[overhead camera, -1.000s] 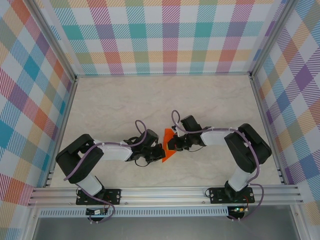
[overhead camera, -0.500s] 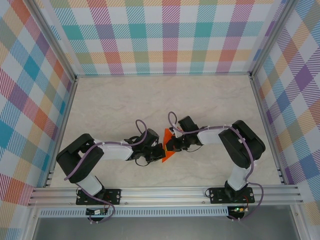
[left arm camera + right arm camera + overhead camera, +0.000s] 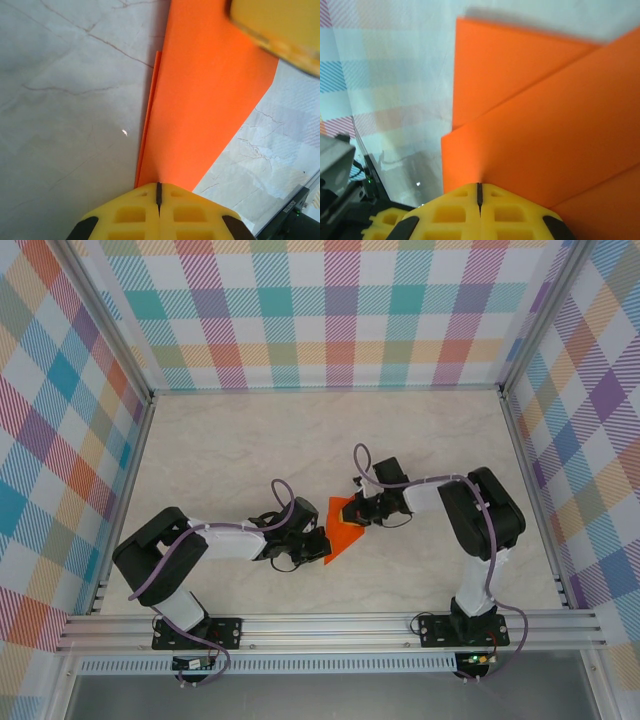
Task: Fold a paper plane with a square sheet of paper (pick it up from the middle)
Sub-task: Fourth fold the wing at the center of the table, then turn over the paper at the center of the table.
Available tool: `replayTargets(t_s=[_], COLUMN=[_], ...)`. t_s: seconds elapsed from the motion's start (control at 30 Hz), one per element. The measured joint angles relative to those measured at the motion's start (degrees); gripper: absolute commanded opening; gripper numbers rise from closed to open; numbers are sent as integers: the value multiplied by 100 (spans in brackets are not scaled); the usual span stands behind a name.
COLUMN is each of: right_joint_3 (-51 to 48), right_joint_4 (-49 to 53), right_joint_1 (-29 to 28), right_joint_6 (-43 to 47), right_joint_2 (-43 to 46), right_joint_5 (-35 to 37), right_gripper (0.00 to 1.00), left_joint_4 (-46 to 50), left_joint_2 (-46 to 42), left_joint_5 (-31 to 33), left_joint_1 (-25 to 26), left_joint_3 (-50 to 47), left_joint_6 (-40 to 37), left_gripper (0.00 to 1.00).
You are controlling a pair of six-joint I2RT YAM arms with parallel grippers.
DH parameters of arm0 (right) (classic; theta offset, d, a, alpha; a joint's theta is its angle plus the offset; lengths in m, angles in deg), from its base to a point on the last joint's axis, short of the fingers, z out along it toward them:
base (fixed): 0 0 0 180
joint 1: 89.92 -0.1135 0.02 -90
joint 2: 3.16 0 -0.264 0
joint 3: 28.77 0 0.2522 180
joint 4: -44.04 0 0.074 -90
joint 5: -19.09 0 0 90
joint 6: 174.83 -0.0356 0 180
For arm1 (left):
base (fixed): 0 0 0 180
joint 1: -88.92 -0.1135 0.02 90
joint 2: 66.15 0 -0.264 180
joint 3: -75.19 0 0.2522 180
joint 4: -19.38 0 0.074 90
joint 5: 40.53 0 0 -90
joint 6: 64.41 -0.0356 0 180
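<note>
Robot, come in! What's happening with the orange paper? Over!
Left gripper shut on orange paper. Right gripper shut on it too. Paper folded in layers. Nothing blocking.

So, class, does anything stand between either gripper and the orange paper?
Nothing visible does. The left gripper is shut on one edge of the orange paper, and the right gripper is shut on the opposite side, so both are in direct contact.

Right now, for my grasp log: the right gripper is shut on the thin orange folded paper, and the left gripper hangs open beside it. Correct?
Not quite: the left gripper is also shut on the thin orange folded paper; the left wrist view shows its yellow fingers closed on the sheet. The right gripper is shut on it, as said.
</note>
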Motion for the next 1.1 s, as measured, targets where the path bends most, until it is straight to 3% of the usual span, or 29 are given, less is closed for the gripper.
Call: replayTargets(t_s=[0.43,0.6,0.7,0.87,0.97,1.1], right_joint_3=[251,247,201,-138,-393,-625], right_joint_4=[-46,85,160,184,234,345], right_joint_1=[811,953,1008,957,861,573], right_joint_6=[-221,-315,-457,-767,-953,-1207], right_joint_2=[-81,343,962,1821,1967,1958], right_joint_5=[376,719,765,702,680,732], right_gripper=[3,6,18,43,48,49], left_joint_4=[-35,317,658,1084,1224,1388], left_joint_2=[0,28,28,-133,-525,-1049], left_joint_5=[-4,17,79,365,632,1021], left_joint_1=[0,2,11,20,-44,-243], left_joint_3=[-4,225,413,933,1082,1095], left_joint_6=[-50,-240,-387,-669,-750,-796], left_gripper=[0,0,15,52,71,84])
